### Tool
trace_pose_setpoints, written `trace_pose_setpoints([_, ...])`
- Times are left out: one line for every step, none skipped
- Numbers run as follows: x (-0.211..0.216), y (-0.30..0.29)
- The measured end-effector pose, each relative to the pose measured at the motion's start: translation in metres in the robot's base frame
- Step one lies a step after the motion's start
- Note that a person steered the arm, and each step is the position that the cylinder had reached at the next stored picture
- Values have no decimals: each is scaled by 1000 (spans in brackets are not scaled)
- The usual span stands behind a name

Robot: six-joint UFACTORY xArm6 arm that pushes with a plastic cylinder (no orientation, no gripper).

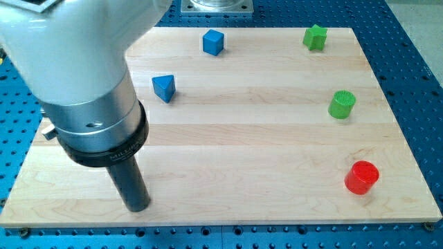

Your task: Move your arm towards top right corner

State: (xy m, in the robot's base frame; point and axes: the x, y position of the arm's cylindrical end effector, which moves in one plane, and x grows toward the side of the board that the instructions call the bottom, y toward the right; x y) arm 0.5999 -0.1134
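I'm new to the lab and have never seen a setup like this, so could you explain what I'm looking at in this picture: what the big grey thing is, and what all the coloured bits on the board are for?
The big grey thing is a robot arm seen from close by. It has no claw; it ends in a dark rod, and my tip rests on the wooden board near the view's bottom left. There is only one picture; where the camera is mounted is not on record.

Five small blocks lie on the board, meant to be pushed about: a blue cube at the top, a blue triangular block below and left of it, a green star-like block near the top right corner, a green cylinder and a red cylinder down the right side.

Nothing is held, and the tip touches no block. The blue triangular block is nearest.
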Motion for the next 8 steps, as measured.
trace_pose_setpoints([0, 7])
trace_pose_setpoints([-6, 23])
trace_pose_setpoints([-15, 28])
trace_pose_setpoints([-30, 39])
trace_pose_setpoints([-67, 83])
trace_pose_setpoints([-133, 151])
trace_pose_setpoints([-196, 213])
trace_pose_setpoints([-246, 269])
